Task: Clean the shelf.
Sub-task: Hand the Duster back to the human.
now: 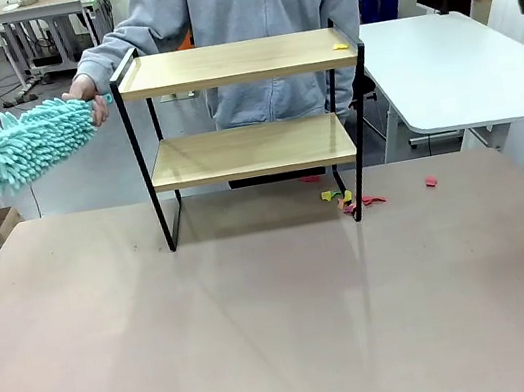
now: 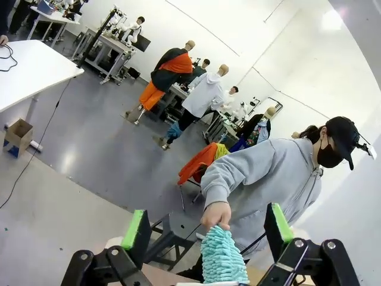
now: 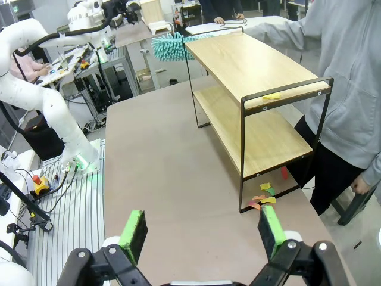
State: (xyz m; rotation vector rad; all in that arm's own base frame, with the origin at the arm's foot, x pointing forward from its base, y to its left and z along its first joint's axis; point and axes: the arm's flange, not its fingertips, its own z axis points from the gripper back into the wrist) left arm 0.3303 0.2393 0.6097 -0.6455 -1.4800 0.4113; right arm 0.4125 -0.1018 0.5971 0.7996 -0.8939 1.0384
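Both robot grippers, left [image 2: 205, 232] and right [image 3: 202, 229], hang with green-padded fingers spread wide and holding nothing above the brown table [image 1: 267, 337]. Farther back, at the table's far edge, stands the shelf [image 1: 246, 128], with a yellow scrap [image 1: 340, 45] on its top board and coloured scraps [image 1: 349, 201] by its foot. Behind it, a person in a grey hoodie [image 1: 260, 13] holds a teal duster [image 1: 24, 143] beside the top board's end.
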